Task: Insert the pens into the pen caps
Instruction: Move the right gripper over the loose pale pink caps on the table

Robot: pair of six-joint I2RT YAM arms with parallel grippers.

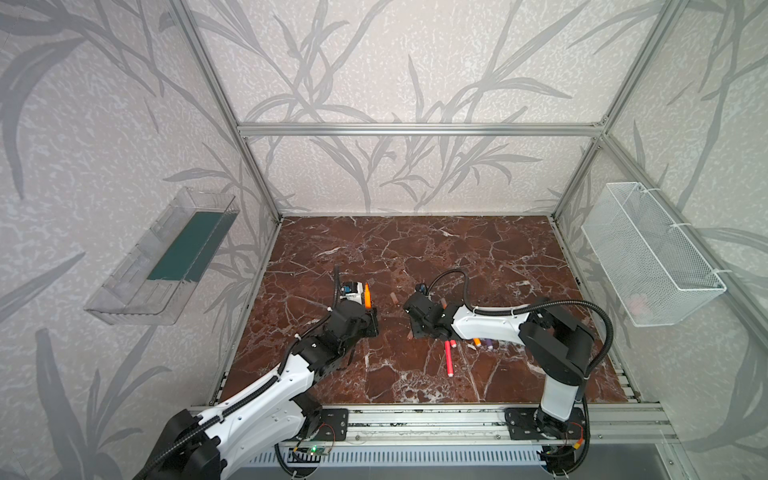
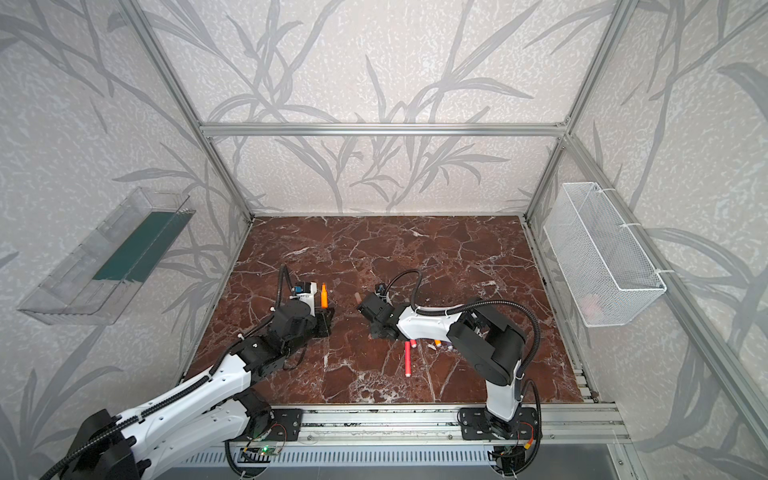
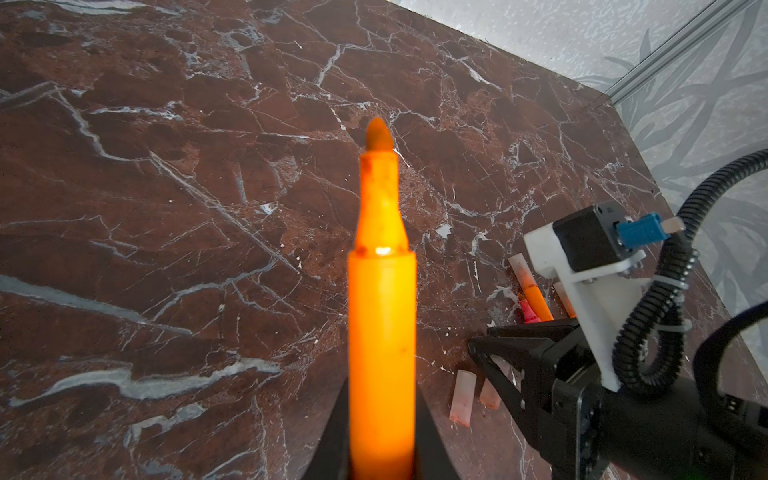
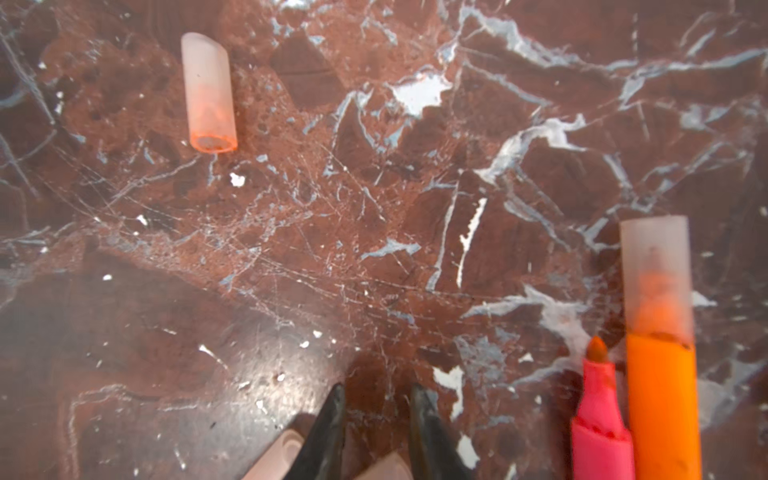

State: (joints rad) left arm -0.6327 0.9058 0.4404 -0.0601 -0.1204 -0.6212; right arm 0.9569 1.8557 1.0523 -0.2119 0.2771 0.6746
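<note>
Orange pen (image 3: pixel 381 324) clamped in left pincer (image 3: pixel 382 419)

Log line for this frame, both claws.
left claw: shut on orange pen, tip bare | right claw: low, cap between jaws, grip unclear | insertion: not yet

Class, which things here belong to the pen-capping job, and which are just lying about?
Job: orange pen in the left claw; pink pen; capped orange pen; loose cap.
Lying about: clear wall tray; wire basket.
</note>
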